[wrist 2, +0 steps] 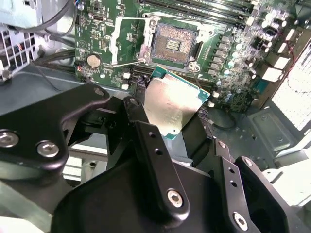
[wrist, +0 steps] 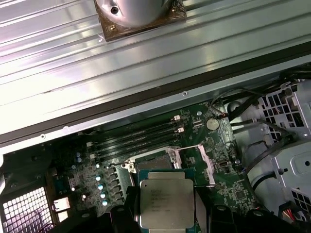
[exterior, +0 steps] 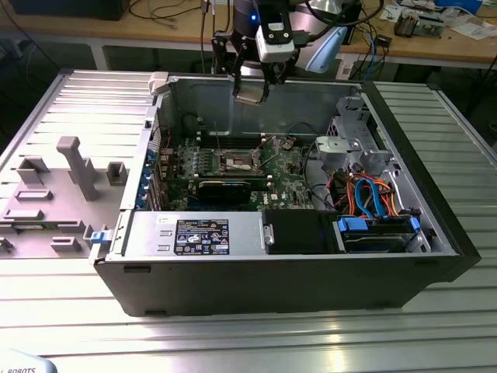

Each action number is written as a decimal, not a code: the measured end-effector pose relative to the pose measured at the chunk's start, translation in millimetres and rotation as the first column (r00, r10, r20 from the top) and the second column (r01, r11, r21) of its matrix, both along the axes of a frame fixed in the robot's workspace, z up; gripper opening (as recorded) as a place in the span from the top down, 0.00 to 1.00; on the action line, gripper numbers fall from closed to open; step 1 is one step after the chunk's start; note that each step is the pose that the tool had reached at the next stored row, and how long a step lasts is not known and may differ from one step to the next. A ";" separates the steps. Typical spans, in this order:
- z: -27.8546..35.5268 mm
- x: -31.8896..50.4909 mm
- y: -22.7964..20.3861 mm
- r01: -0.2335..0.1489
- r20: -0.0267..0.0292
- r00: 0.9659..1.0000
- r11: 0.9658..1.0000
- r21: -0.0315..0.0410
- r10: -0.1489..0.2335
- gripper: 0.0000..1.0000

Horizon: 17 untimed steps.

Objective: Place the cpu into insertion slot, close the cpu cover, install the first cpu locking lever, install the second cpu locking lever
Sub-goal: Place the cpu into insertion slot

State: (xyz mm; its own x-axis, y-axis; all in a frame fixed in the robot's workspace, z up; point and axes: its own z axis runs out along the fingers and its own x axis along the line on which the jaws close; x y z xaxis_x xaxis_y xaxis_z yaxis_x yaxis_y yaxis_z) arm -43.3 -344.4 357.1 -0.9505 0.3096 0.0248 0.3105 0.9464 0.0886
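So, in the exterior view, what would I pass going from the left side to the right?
Grey tray with upright blocks, the insertion slot, the silver drive cage, the case's black side wall. The gripper holding the cpu hangs over the slot's stretch, so I skipped it.

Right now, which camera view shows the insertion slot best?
The second wrist view: the insertion slot lies open and unobstructed, its dark centre and metal rim plain. In the first wrist view the cpu covers most of it. The exterior view shows it small and far off.
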 end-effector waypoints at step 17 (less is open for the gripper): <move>-4.9 -2.5 0.0 0.211 0.000 0.977 0.977 -0.001 -0.211 0.46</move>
